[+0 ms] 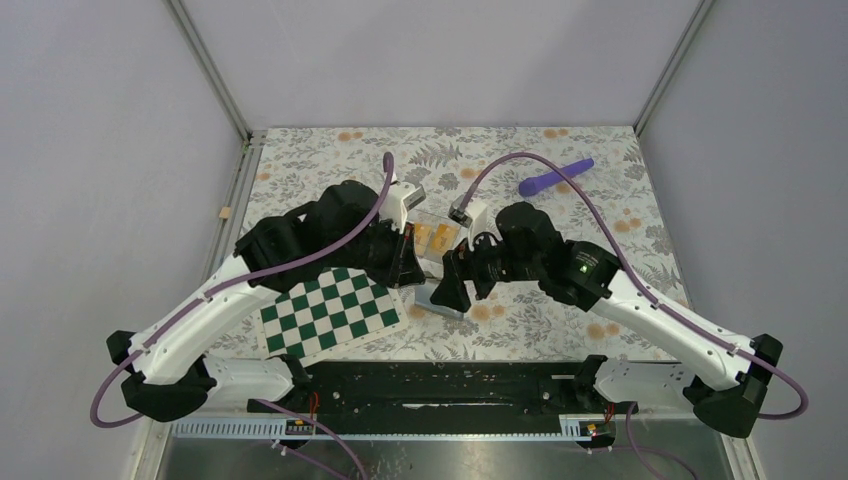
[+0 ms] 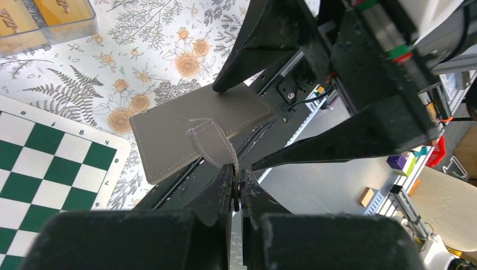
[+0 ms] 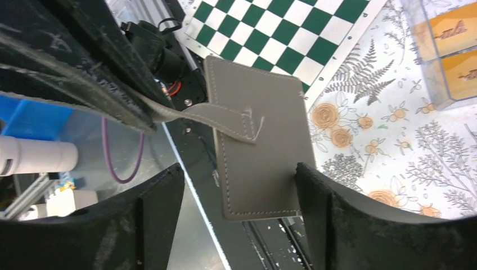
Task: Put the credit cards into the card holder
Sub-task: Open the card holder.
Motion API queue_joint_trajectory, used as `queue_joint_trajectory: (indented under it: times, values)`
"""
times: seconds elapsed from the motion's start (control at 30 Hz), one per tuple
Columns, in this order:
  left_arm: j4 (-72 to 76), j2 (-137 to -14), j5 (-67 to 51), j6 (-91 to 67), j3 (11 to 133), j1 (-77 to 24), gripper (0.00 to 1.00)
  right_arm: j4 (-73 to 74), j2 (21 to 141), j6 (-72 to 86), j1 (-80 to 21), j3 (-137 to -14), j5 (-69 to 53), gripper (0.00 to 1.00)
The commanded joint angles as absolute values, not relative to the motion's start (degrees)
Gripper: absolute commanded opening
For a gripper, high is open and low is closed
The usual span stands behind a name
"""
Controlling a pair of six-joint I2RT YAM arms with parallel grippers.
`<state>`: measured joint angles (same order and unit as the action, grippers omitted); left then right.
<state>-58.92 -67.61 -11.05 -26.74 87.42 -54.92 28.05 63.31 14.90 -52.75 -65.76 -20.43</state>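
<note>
The card holder (image 1: 437, 300) is a flat grey leather wallet with a stitched strap (image 2: 211, 143). My left gripper (image 2: 236, 171) is shut on the end of that strap, which also shows in the right wrist view (image 3: 219, 115). My right gripper (image 3: 239, 169) is open, with its fingers on either side of the holder (image 3: 259, 140); one fingertip (image 2: 225, 81) touches the holder's edge. The holder (image 2: 185, 126) is closed. The orange-yellow credit cards (image 1: 437, 237) sit in a clear plastic box just behind the grippers and also show in the left wrist view (image 2: 45, 14) and the right wrist view (image 3: 450, 50).
A green-and-white chessboard (image 1: 330, 312) lies left of the holder, under my left arm. A purple rod (image 1: 556, 177) lies at the back right. The black rail (image 1: 450, 385) runs along the table's near edge.
</note>
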Motion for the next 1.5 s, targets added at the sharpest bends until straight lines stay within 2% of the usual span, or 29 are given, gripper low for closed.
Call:
queue_joint_trajectory:
  times: [0.0, 0.07, 0.2, 0.23, 0.27, 0.3, 0.33, 0.4, 0.47, 0.5, 0.53, 0.7, 0.87, 1.07, 1.23, 1.47]
  values:
    - [-53.93, -66.90, -17.00, -29.11, 89.52, -53.71, 0.00, 27.13, 63.92, 13.49, -54.26, -68.09, -15.90, 0.73]
    - [-53.60, -66.90, -17.72, -29.13, 89.54, -53.42, 0.00, 26.82, 64.19, 14.73, -54.40, -68.09, -15.00, 0.53]
    - [-53.57, -66.57, -18.06, -28.98, 89.29, -52.88, 0.00, 27.13, 64.95, 16.76, -54.40, -69.15, -13.65, 0.26]
    - [-53.50, -66.39, -17.91, -28.92, 89.03, -52.61, 0.00, 27.13, 65.09, 17.44, -54.40, -69.37, -12.85, 0.17]
    - [-53.52, -66.10, -17.47, -28.94, 88.70, -52.26, 0.10, 27.18, 65.08, 17.97, -54.40, -69.43, -12.33, 0.06]
    - [-53.52, -65.84, -16.74, -29.23, 88.39, -51.92, 0.25, 27.34, 65.15, 18.35, -54.40, -69.48, -12.05, 0.00]
    - [-53.49, -65.52, -15.78, -29.59, 87.99, -51.60, 0.43, 27.63, 65.19, 18.74, -54.35, -69.59, -11.57, 0.00]
    - [-53.58, -64.73, -13.99, -30.21, 87.00, -50.88, 0.68, 27.67, 65.00, 19.36, -54.32, -69.28, -11.34, 0.00]
    - [-53.59, -63.76, -12.38, -30.53, 85.98, -50.05, 0.78, 27.94, 64.27, 19.25, -54.12, -68.91, -10.98, 0.00]
    - [-53.57, -62.95, -11.52, -30.70, 85.18, -49.56, 0.94, 27.96, 63.67, 19.24, -53.86, -68.46, -10.71, 0.00]
    - [-53.60, -62.26, -10.79, -30.75, 84.19, -49.19, 0.97, 27.91, 62.78, 19.25, -53.35, -67.86, -10.55, 0.00]
    - [-52.64, -58.32, -8.37, -32.33, 75.27, -45.51, 0.99, 28.01, 56.94, 20.04, -48.88, -64.18, -12.87, 0.00]
    - [-48.92, -55.96, -9.26, -34.90, 66.24, -43.37, 0.98, 28.63, 54.33, 22.36, -40.00, -60.86, -25.80, 0.00]
    - [-44.22, -56.21, -12.86, -37.41, 57.44, -41.02, 0.97, 30.33, 58.08, 23.87, -37.62, -59.80, -38.95, 0.00]
    - [-40.91, -58.49, -15.79, -38.65, 54.56, -39.69, 0.94, 27.71, 59.50, 26.74, -36.98, -58.36, -43.69, 0.00]
    - [-39.73, -61.43, -17.49, -38.66, 53.95, -39.54, 0.85, 25.75, 61.26, 29.43, -36.08, -59.11, -46.10, 0.00]
